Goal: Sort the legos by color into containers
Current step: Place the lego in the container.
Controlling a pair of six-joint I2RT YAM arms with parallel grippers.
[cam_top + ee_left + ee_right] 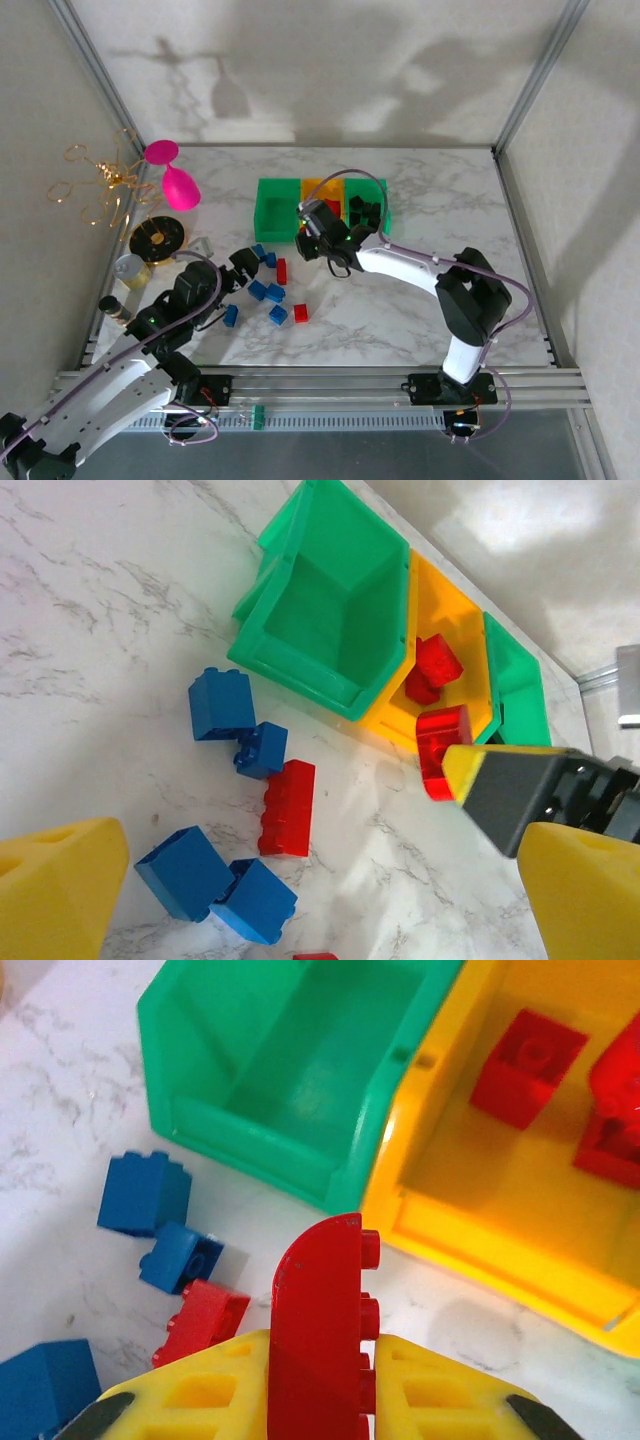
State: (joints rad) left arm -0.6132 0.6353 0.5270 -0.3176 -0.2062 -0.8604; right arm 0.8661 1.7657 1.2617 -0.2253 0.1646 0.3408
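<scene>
The three joined bins stand at the back of the table: an empty green bin [277,207] [335,600] [290,1060], an orange-yellow bin [318,190] [450,605] [480,1160] with red bricks [528,1053] in it, and a green bin [382,217] with black bricks [364,210]. My right gripper [322,232] [320,1385] is shut on a red curved brick [322,1320] [442,748], just in front of the yellow bin. My left gripper [240,272] [320,920] hangs open over loose blue bricks [266,291] [215,885] and a red brick [281,270] [288,807].
At the left stand a pink goblet [178,183], a gold wire ornament [100,182], a round gold-and-black dish [157,238] and a small jar [130,268]. More bricks lie near the front: a blue one [278,314] and a red one [301,313]. An aluminium rail [330,378] runs along the near edge.
</scene>
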